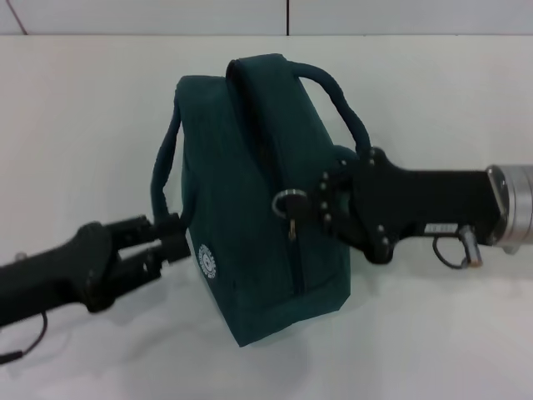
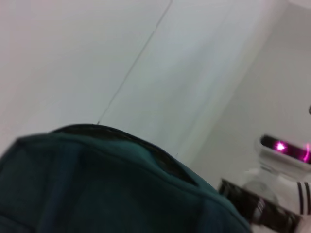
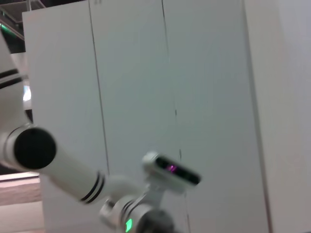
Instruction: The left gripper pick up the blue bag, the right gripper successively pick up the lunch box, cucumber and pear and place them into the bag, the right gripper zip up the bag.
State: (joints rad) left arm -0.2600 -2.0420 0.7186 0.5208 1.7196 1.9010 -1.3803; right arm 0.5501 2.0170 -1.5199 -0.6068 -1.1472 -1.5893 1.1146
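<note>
blue bag upright mid-table, looks zipped. left gripper part open at near handle, not yet clamped. right gripper at metal ring pull, finger state: cannot tell. judgement: zip step; pull along zipper line, hold handle taut against tipping.

My head camera looks forward and down over the white table, taking in the whole dark teal fabric bag with both my arms reaching in from the sides. My left wrist camera sits close against that same bag, facing up past its top edge toward pale wall panels. My right wrist camera points away at wall panels and my own white body.
</note>
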